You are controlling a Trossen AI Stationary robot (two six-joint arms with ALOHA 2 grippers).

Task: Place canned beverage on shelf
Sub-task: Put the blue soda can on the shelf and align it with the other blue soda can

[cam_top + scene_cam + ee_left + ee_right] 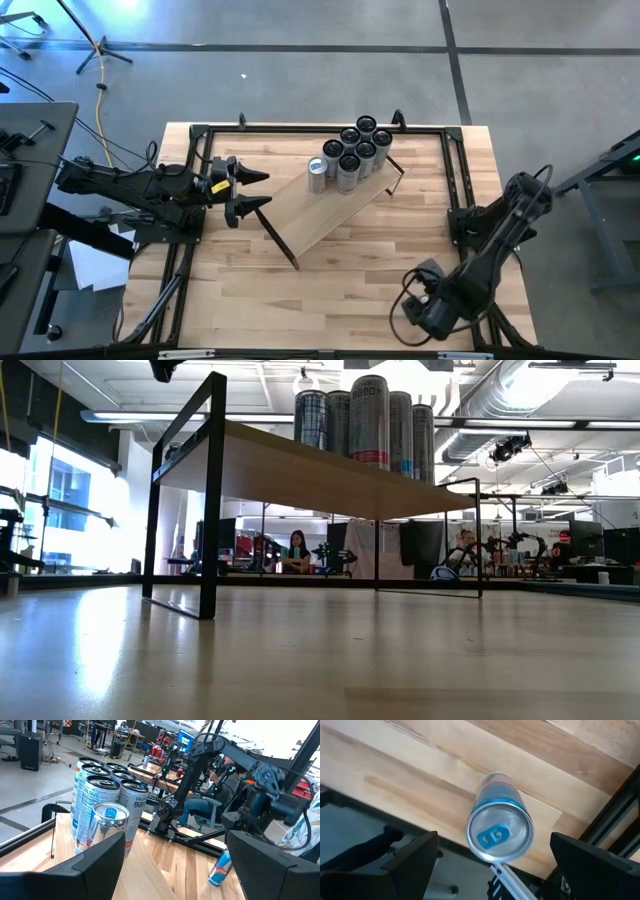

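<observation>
Right claw spread wide, hanging above 1 upright can near the desk's near-right corner, nothing pinched. Left claw also spread and empty, at the shelf's left end. The shelf's far end already carries 7 cans packed tight. Risks: an off-centre close tips the lone can off the desk edge; setting it down could knock the cluster or clip the bracket.

The shelf cans apparently read "CELSIUS".
</observation>
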